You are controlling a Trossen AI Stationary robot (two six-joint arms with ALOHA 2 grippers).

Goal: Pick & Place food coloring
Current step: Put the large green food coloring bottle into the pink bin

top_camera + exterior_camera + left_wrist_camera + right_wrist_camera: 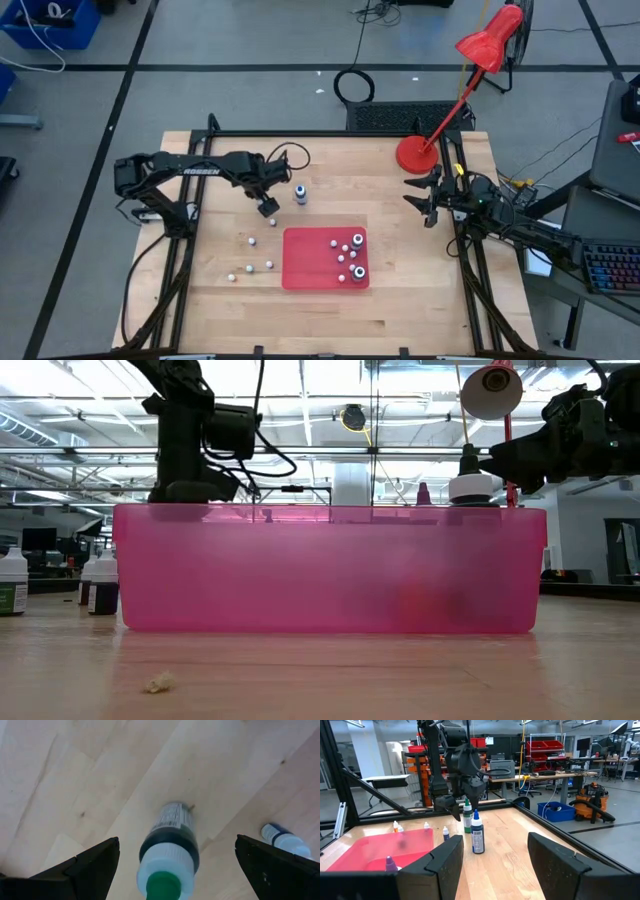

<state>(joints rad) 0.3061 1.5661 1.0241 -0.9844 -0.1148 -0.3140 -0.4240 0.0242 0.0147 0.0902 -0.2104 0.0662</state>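
Note:
A green-capped food coloring bottle (167,855) with a dark body stands upright on the wood table. My left gripper (177,845) hangs over it, open, one finger on each side and clear of it; the right wrist view shows the same bottle (467,817) under that gripper (456,806). A blue-capped bottle (299,193) stands just to its right, also seen in the right wrist view. Several small bottles stand in the red tray (305,262), and several more stand on the table left of it (251,240). My right gripper (430,205) waits open at the right edge.
A red desk lamp's base (415,153) sits at the table's far right, its arm slanting up past the table's far edge. The tray's pink wall (330,570) fills the low view, with three bottles (100,582) left of it. Bare wood lies along the near edge.

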